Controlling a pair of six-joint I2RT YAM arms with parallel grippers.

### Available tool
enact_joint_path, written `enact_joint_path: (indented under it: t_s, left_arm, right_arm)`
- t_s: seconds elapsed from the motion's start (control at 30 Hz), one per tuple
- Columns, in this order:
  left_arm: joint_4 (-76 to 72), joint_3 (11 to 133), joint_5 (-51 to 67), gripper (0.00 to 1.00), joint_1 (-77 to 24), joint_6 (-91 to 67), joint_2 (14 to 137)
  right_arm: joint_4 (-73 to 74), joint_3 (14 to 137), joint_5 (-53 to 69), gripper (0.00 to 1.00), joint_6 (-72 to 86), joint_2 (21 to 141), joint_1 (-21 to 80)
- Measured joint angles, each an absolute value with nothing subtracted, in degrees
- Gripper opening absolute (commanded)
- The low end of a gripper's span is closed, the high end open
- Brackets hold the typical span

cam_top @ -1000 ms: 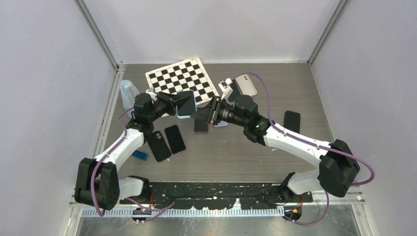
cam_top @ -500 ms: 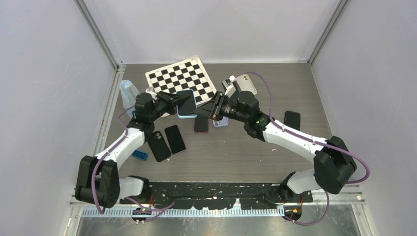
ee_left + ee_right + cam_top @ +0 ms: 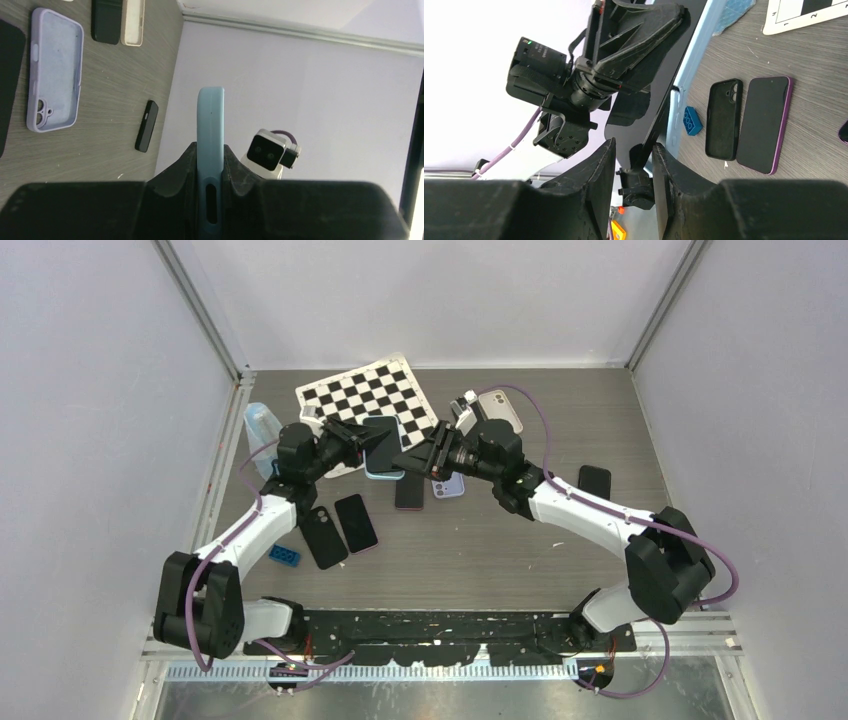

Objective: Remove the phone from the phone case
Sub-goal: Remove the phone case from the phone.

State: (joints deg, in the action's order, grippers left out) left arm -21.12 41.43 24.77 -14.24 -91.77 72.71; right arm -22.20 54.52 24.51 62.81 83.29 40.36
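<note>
Light-blue phone case (image 3: 384, 475) with the dark phone (image 3: 377, 442) in it is held up off the table (image 3: 500, 560), in front of the checkerboard (image 3: 368, 398) at the far middle. The left gripper (image 3: 358, 446) pinches the case from the left, both fingers (image 3: 186, 161) pressed against its sides. From the right, the right gripper (image 3: 414, 457) straddles the phone's thin edge with its jaws partly apart, a gap showing on one side. Below lies an empty lilac case (image 3: 450, 486). Nearer and to the left lie a black case (image 3: 323, 537), a purple-edged phone (image 3: 355, 523) and a blue brick (image 3: 284, 556).
</note>
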Motion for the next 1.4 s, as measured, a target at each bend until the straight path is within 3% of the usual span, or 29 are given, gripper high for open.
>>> enact_joint_path:
  t_s: [0.17, 0.37, 0.43, 0.53, 0.57, 0.63, 0.83, 0.97, 1.23, 1.4]
  left_arm:
    - [-23.5, 43.1, 24.7, 0.0, -16.3, -87.1, 72.9]
    - [-28.6, 45.3, 24.1, 0.0, -17.3, -81.1, 72.9]
    - [-31.4, 45.5, 24.5, 0.0, -17.5, -80.0, 72.9]
    - [-34.7, 45.5, 25.3, 0.0, -17.9, -78.9, 72.9]
    - [-35.9, 45.5, 26.0, 0.0, -18.0, -78.8, 72.8]
    - [-38.4, 45.5, 26.7, 0.13, -18.3, -78.8, 72.5]
    - [-41.0, 45.5, 29.6, 0.75, -19.5, -77.6, 70.2]
    - [-40.6, 45.8, 33.3, 0.98, -20.8, -75.7, 68.5]
    - [-40.2, 45.8, 39.8, 0.99, -17.0, -72.4, 67.5]
    - [-39.4, 45.8, 45.5, 0.84, -16.1, -69.4, 67.3]
  right_arm:
    - [-26.2, 54.7, 26.4, 0.4, 65.1, 85.7, 40.3]
    - [-33.7, 54.6, 28.0, 0.31, 68.3, 87.1, 39.5]
    - [-36.1, 54.1, 27.8, 0.23, 68.7, 87.1, 39.5]
    - [-39.8, 52.6, 27.7, 0.03, 69.6, 86.6, 39.5]
    - [-41.3, 52.0, 27.7, 0.01, 70.6, 86.3, 39.5]
    - [-44.1, 51.1, 28.0, 0.01, 71.7, 85.7, 39.5]
    - [-47.5, 49.9, 28.9, 0.01, 71.1, 83.7, 39.0]
    - [-47.0, 48.9, 28.9, 0.01, 70.6, 82.6, 37.4]
    - [-44.5, 46.6, 29.0, 0.01, 71.3, 77.4, 32.4]
    - [-44.6, 46.3, 27.7, 0.01, 73.0, 74.5, 29.7]
